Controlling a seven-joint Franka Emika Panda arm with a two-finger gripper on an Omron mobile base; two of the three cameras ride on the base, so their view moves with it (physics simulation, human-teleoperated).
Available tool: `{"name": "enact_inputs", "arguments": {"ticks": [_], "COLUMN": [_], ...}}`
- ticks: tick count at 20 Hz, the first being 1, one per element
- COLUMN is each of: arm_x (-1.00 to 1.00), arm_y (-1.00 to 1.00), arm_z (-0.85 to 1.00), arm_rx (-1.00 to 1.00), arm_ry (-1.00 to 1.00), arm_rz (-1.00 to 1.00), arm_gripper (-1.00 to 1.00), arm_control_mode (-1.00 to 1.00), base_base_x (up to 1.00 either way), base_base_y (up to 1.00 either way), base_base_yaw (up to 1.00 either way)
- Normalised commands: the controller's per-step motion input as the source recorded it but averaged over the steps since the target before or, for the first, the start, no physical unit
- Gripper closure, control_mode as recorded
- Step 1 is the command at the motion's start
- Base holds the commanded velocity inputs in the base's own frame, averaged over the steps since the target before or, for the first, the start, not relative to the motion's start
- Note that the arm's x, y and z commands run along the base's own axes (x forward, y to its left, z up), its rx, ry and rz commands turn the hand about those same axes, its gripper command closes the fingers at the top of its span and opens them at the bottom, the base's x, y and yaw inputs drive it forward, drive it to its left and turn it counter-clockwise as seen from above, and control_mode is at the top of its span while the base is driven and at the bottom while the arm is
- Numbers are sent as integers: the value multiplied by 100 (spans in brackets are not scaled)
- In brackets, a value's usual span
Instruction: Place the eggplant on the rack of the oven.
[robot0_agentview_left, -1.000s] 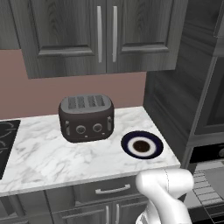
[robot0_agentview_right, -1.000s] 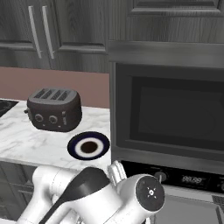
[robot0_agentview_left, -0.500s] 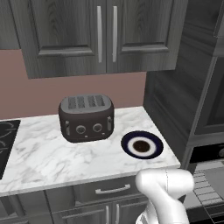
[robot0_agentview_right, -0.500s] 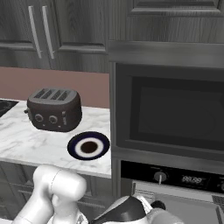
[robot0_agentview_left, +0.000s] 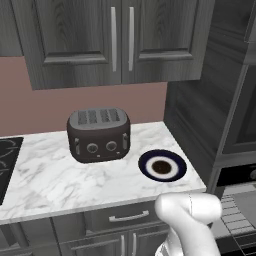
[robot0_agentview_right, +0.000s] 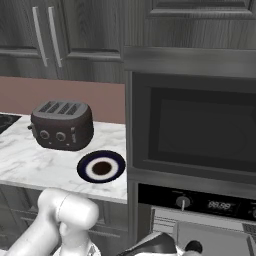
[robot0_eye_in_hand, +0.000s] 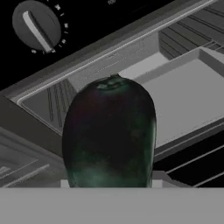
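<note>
Hand view: eggplant (robot0_eye_in_hand: 109, 133) close-up before rack (robot0_eye_in_hand: 183, 33), base views: toaster (robot0_agentview_left: 98, 135)

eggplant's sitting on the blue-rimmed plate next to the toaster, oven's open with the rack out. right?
Not the plate. The plate beside the toaster carries no eggplant; its dark centre is part of the plate. The hand view shows the eggplant up close at the claw, in front of the open oven with the rack showing.
</note>
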Motion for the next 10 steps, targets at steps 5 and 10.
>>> {"name": "enact_inputs", "arguments": {"ticks": [5, 10], "arm_x": [28, 32], "arm_y": [-36, -42], "arm_z": [-14, -4], "arm_rx": [-1, 0], "arm_ry": [0, -2], "arm_rz": [0, 0], "arm_gripper": [100, 100], "arm_control_mode": [-100, -100], "base_base_x": [0, 0], "base_base_y": [0, 0], "base_base_yaw": [0, 0]}}
